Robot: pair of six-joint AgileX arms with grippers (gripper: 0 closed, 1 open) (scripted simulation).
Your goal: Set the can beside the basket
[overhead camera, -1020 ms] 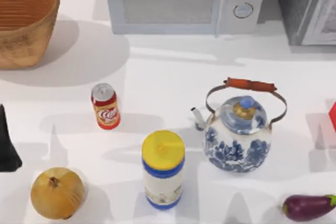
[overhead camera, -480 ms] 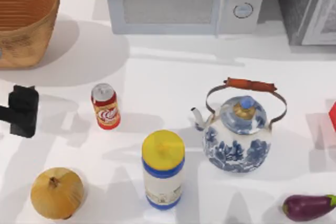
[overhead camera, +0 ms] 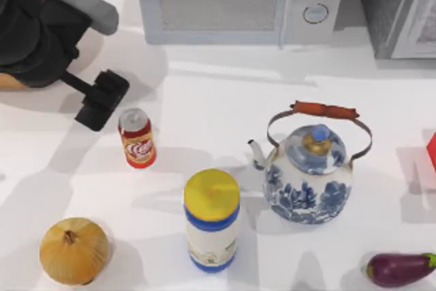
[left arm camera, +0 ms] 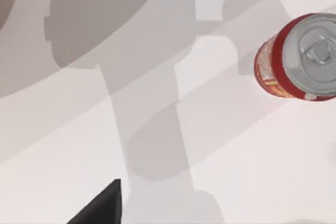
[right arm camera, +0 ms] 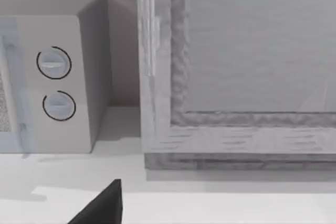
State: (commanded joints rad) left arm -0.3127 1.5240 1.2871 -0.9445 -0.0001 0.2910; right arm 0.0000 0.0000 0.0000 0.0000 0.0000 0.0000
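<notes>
Barely begun. Can (overhead camera: 137, 138) upright on worktop (overhead camera: 218, 107), left of centre, ungrasped. Left hand (overhead camera: 101, 99) just beside it, holding nothing, spread unclear. Basket (overhead camera: 7, 81) far left, mostly hidden. Grasp, carry, placement all remaining.

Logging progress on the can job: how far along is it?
Nothing is done yet: the can stands upright on the table, ungrasped. In hand: the left gripper hovers just up-left of it, arm over the basket. Left: grasp, carry, set it beside the basket.
</notes>
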